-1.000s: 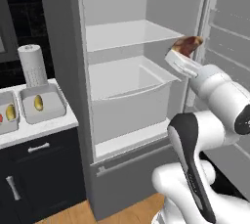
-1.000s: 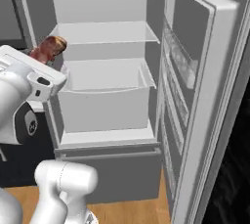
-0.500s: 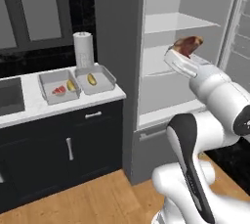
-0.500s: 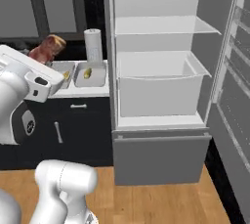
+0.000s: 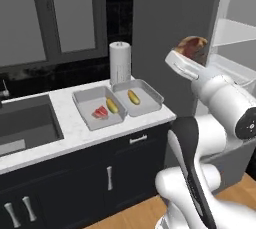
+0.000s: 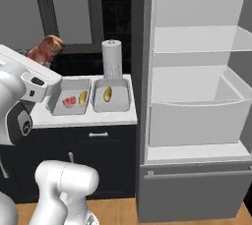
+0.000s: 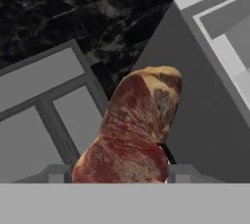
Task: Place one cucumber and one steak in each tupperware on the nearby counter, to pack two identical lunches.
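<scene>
My gripper (image 5: 190,52) is shut on a lumpy dark brown steak (image 5: 192,47), held high beside the fridge and to the right of the counter (image 5: 65,140). The same steak (image 7: 132,135) stands up between the fingers in the hand view, and it also shows at upper left in the right base view (image 6: 47,49). On the counter, the left tupperware (image 5: 90,100) holds a red steak (image 5: 101,112) and a cucumber (image 5: 112,105). The right tupperware (image 5: 147,98) holds one cucumber (image 5: 133,97). From the right base camera, both trays (image 6: 64,89) (image 6: 118,98) sit below the gripper (image 6: 45,54).
A white paper towel roll (image 5: 120,63) stands right behind the trays. A dark sink (image 5: 25,123) is sunk into the counter at the left. The open fridge (image 6: 197,96) with white shelves and a drawer stands to the right of the counter.
The whole view has swung from the open fridge toward the counter as the base moved. The brown steak has stayed in the gripper throughout.
</scene>
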### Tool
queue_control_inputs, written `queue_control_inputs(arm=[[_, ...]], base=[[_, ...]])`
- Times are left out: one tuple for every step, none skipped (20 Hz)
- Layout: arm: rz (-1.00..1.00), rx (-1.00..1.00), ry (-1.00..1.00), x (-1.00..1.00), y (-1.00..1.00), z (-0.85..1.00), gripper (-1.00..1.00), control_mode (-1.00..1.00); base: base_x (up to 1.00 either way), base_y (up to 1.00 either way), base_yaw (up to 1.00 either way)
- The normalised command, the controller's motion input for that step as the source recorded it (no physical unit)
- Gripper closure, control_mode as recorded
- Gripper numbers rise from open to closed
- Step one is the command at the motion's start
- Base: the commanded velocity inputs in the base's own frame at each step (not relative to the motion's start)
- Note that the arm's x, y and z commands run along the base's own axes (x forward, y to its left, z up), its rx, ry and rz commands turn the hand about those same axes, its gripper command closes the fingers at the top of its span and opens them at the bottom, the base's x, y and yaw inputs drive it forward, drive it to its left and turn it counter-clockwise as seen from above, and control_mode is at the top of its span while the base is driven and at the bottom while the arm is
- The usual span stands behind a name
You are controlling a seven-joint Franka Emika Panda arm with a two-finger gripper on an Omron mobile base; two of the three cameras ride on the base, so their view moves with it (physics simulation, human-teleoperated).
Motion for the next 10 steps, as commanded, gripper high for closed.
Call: queue_control_inputs(arm=[[0.0,0.0,0.0,0.0,0.0,0.0,1.0,1.0],[0.0,0.0,0.0,0.0,0.0,0.0,1.0,1.0],[0.0,0.0,0.0,0.0,0.0,0.0,1.0,1.0],[0.0,0.0,0.0,0.0,0.0,0.0,1.0,1.0],[0.0,0.0,0.0,0.0,0.0,0.0,1.0,1.0],[0.0,0.0,0.0,0.0,0.0,0.0,1.0,1.0],[0.0,0.0,0.0,0.0,0.0,0.0,1.0,1.0],[0.0,0.0,0.0,0.0,0.0,0.0,1.0,1.0],[0.0,0.0,0.0,0.0,0.0,0.0,1.0,1.0],[0.0,0.0,0.0,0.0,0.0,0.0,1.0,1.0]], base=[[1.0,0.0,0.0],[1.0,-0.09,-0.01],[1.0,-0.37,-0.07],[1.0,-0.51,-0.1],[1.0,-0.49,-0.11],[1.0,-0.39,-0.11],[1.0,-0.06,-0.1],[1.0,-0.15,-0.12],[1.0,-0.39,-0.13],[1.0,-0.39,-0.13]])
